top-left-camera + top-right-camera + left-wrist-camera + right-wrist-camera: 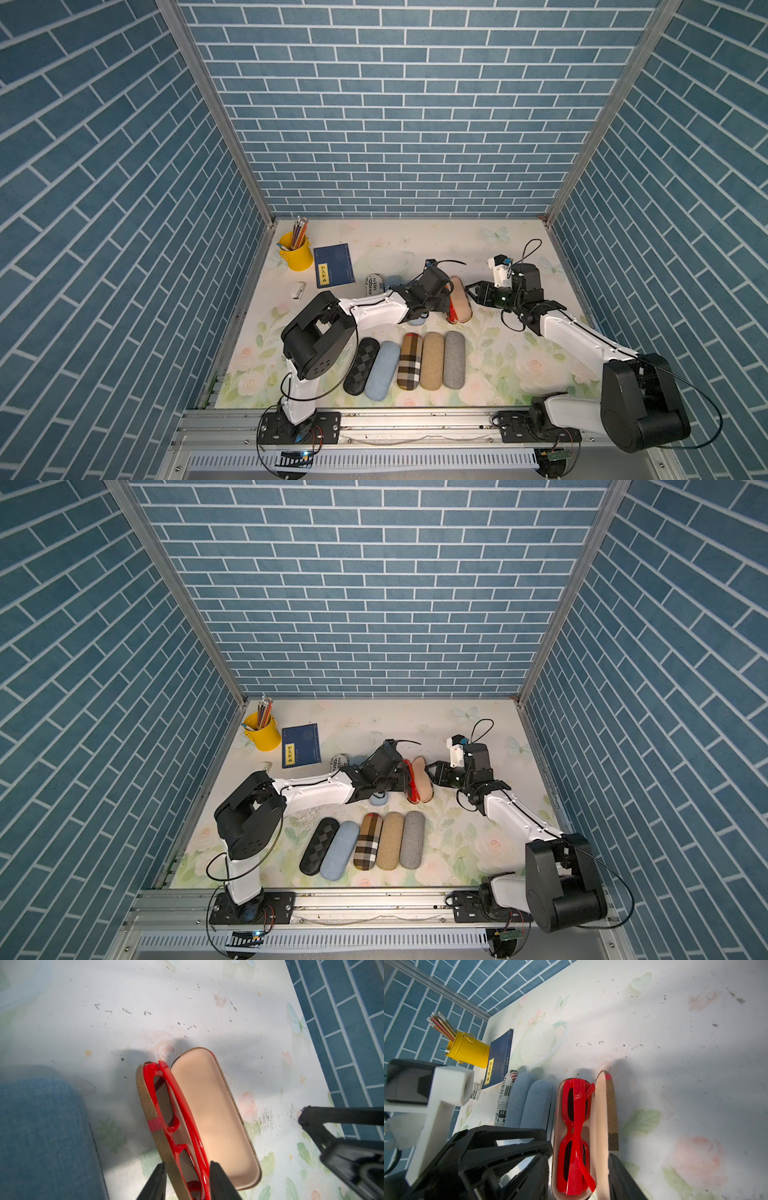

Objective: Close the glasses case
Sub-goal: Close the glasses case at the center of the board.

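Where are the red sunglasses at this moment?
The red sunglasses lie inside the open case mid-table in both top views, between the left gripper and the right gripper, behind the row of closed cases.

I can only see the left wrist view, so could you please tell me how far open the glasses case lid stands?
Observer: In the right wrist view the lid shows almost edge-on, standing up beside the base that holds the folded red glasses.
Operator: Thank you. How is the right gripper placed?
Observer: In a top view the right gripper sits on the lid's outer side, jaws open.
Operator: Is anything lying nearer the arm mounts?
Observer: Yes, five closed cases lie side by side in a row there, apart from this one.
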Robot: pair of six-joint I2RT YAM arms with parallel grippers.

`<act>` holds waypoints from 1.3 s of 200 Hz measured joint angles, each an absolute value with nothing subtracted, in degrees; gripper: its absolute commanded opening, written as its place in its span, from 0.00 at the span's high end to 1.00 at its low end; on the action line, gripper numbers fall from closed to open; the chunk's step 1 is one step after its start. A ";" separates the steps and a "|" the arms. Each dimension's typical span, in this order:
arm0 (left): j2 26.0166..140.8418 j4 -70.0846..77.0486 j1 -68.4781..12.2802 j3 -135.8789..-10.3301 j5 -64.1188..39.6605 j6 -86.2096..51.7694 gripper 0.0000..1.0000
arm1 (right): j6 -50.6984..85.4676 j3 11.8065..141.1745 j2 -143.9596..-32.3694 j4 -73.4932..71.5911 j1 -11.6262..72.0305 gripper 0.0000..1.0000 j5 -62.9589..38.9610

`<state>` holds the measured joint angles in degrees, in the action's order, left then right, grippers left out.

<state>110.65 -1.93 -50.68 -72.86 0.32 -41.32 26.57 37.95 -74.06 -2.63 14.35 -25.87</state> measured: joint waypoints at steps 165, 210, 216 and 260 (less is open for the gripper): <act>114.04 -3.60 -48.40 -74.35 0.16 -39.75 0.84 | 26.50 34.17 -75.11 -6.66 13.69 0.56 -32.75; 116.71 -3.55 -48.25 -74.43 -0.03 -39.64 0.87 | 26.50 33.12 -75.96 -7.77 13.69 0.57 -34.09; 116.92 -3.55 -48.25 -74.43 -0.08 -39.64 0.87 | 26.50 33.10 -75.96 -7.81 13.69 0.57 -34.11; 117.01 -3.11 -48.18 -74.43 -0.14 -39.64 0.87 | 26.52 33.10 -75.99 -8.27 13.69 0.61 -34.24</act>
<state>117.01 -3.11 -48.18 -74.43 -0.14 -39.64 26.52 33.10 -75.99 -8.27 13.69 -34.24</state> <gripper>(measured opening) 0.131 0.403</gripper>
